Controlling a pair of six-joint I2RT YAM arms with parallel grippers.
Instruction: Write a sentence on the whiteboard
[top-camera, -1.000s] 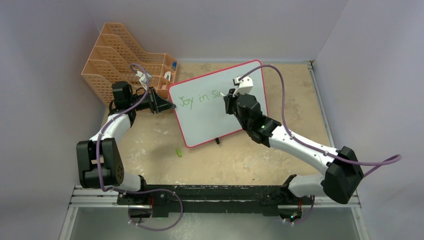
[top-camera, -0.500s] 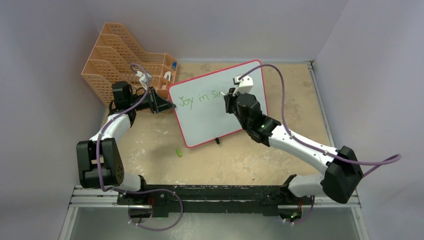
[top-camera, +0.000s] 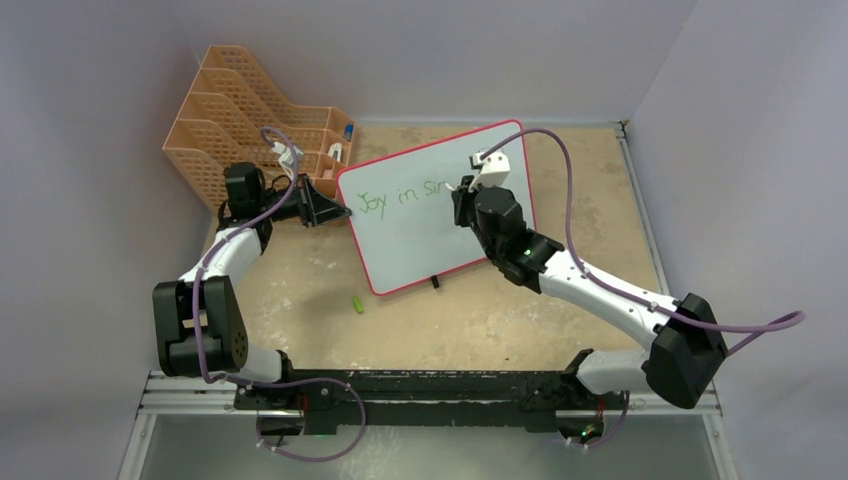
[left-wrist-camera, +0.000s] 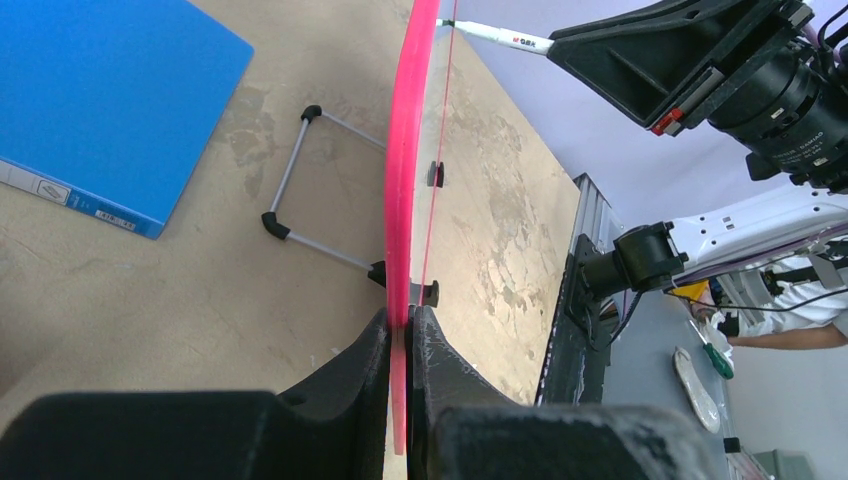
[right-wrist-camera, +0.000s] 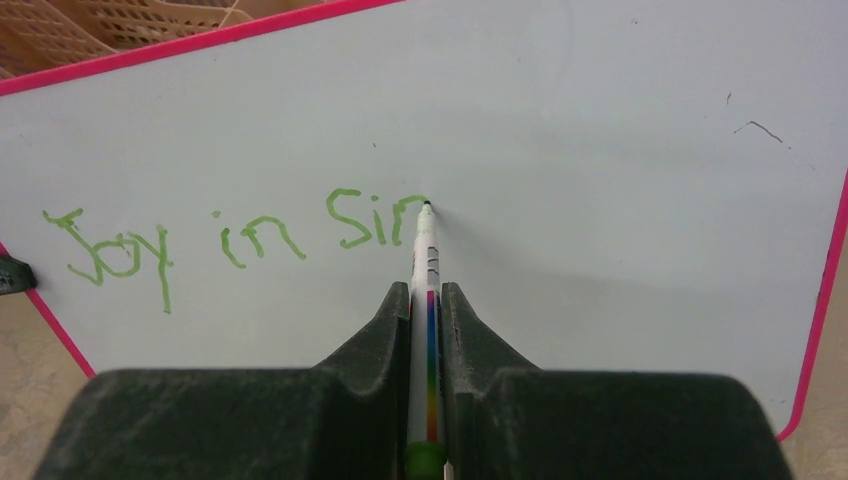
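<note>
Soft, even light all round, and the whiteboard (right-wrist-camera: 620, 150) reads flat pale grey. A faint shadow lies just right of the marker (right-wrist-camera: 425, 245) tip ahead of the right end effector (right-wrist-camera: 427, 292), whose near body is blurred.

Both arms are the same build: smooth white shells on the long links, chunky matte black housings at every joint. That goes for the left arm (top-camera: 225, 262) and the right arm (top-camera: 600, 290) alike. A thin purple cable (top-camera: 540, 131) loops loosely along each one. The right wrist carries a white camera mount (top-camera: 493, 166) and a tiny green light (top-camera: 522, 253). The left gripper (left-wrist-camera: 402, 330) and right gripper (right-wrist-camera: 428, 300) have thick black jaws with slanted shoulders (slightly grainy plastic look up close). There's white print on one wrist housing, too small to read. Both bases sit on a black rail (top-camera: 430, 388).
</note>
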